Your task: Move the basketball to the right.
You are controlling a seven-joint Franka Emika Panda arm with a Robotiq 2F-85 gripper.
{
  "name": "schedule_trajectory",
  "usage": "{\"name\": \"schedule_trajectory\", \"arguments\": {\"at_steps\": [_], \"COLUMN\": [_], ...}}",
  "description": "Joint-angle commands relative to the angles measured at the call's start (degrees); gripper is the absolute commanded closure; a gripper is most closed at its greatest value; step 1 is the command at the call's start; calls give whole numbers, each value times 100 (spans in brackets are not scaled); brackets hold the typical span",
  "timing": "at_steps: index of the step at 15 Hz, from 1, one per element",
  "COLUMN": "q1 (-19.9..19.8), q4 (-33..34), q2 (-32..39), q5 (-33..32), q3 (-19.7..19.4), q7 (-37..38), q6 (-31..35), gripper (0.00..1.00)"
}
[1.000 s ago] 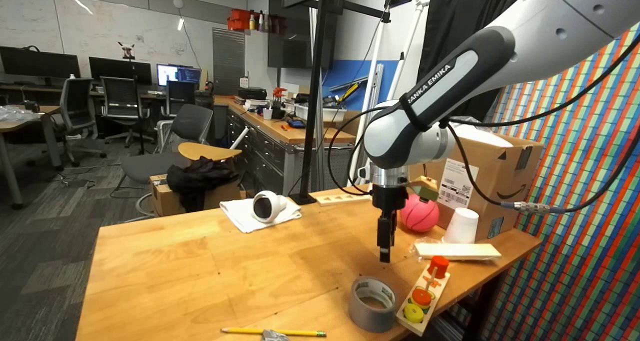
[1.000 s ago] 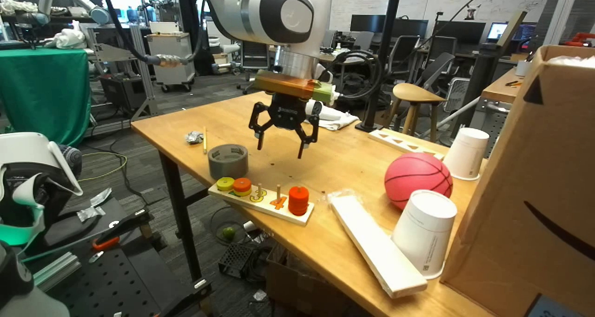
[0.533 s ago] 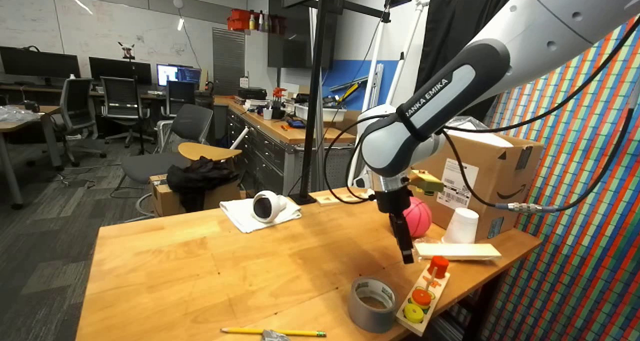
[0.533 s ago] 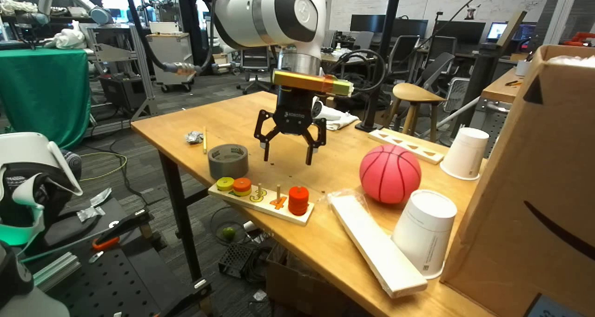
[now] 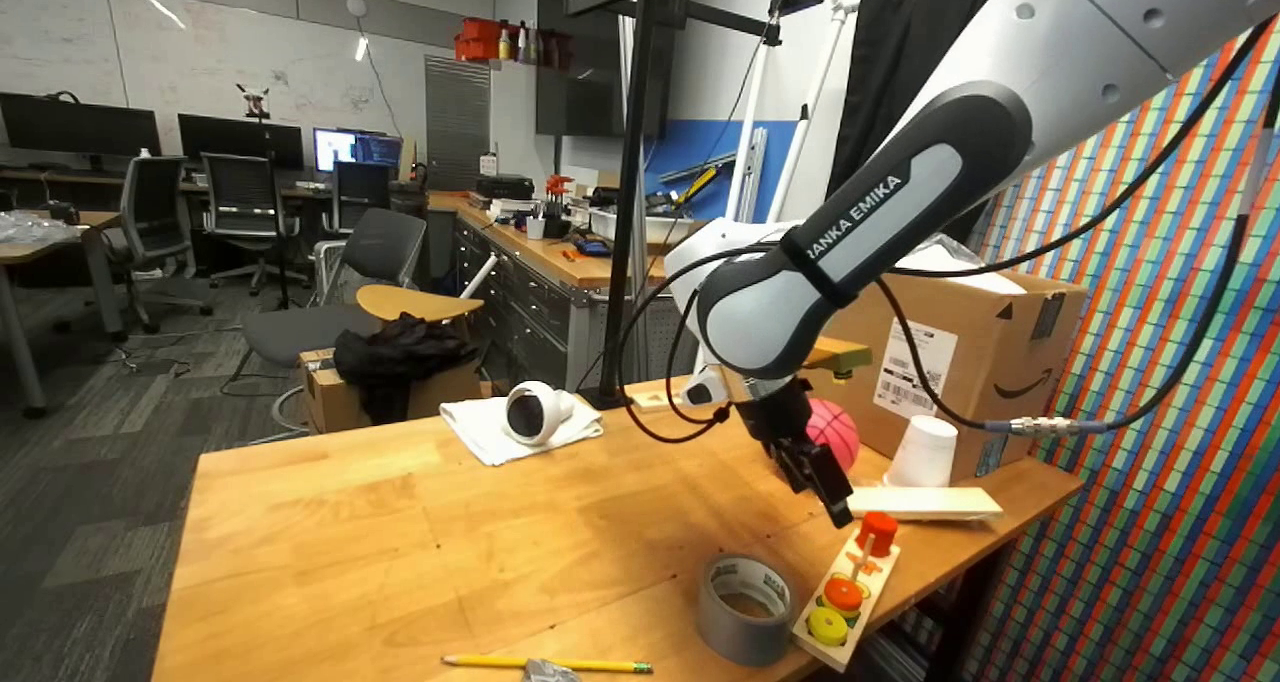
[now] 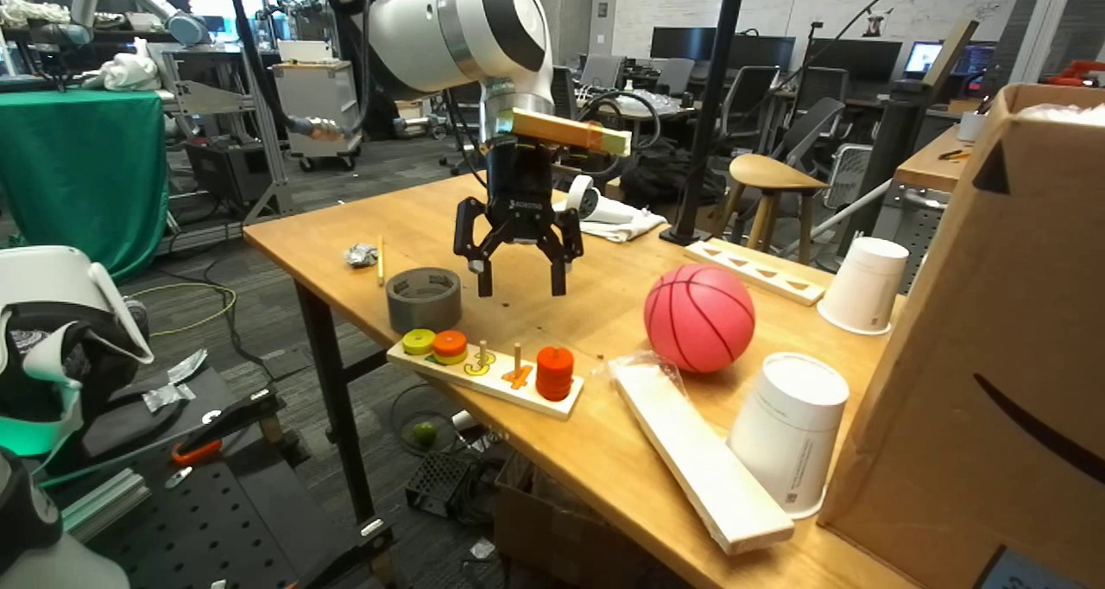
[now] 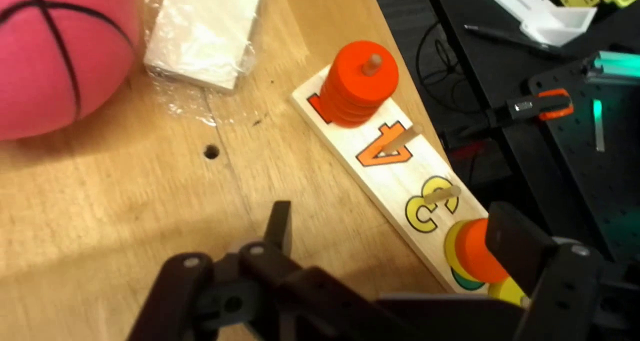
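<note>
The pinkish-red basketball [image 6: 699, 317] with dark seams rests on the wooden table, by the end of a white wrapped block. In an exterior view it is partly hidden behind my gripper and arm [image 5: 836, 430]. In the wrist view part of it shows at the upper left [image 7: 55, 71]. My gripper [image 6: 522, 289] is open and empty, above the table and apart from the ball. It hangs tilted near the peg board in an exterior view [image 5: 838, 518]. In the wrist view the fingers of the gripper [image 7: 392, 216] stand wide apart, with the peg board below.
The peg board with coloured rings [image 6: 501, 382] and the grey tape roll [image 6: 423, 300] lie near the table edge. The wrapped block [image 6: 691, 451], white cups [image 6: 790, 433] and a cardboard box [image 6: 975, 338] are near the ball. A white camera [image 5: 535, 412] sits on a cloth.
The ball has rolled away from the box, leftward in an exterior view, uncovering more of the rear cup. My gripper has tilted, its tips swinging toward the peg board. It stays open.
</note>
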Motion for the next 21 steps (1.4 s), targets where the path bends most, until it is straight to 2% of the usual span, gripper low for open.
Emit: {"name": "schedule_trajectory", "arguments": {"at_steps": [1, 5, 9, 16, 19, 21], "q1": [188, 222, -7, -472, -487, -441], "q4": [76, 236, 948, 2074, 2528, 2759], "q2": [-65, 7, 600, 1606, 1948, 2133], "q5": [-964, -1963, -1676, -1259, -1534, -1965], "q3": [26, 93, 15, -242, -393, -571], "q7": [-75, -198, -704, -1685, -2161, -2388], "q6": [-77, 361, 523, 167, -281, -762], "gripper": [0, 0, 0, 0, 0, 0]}}
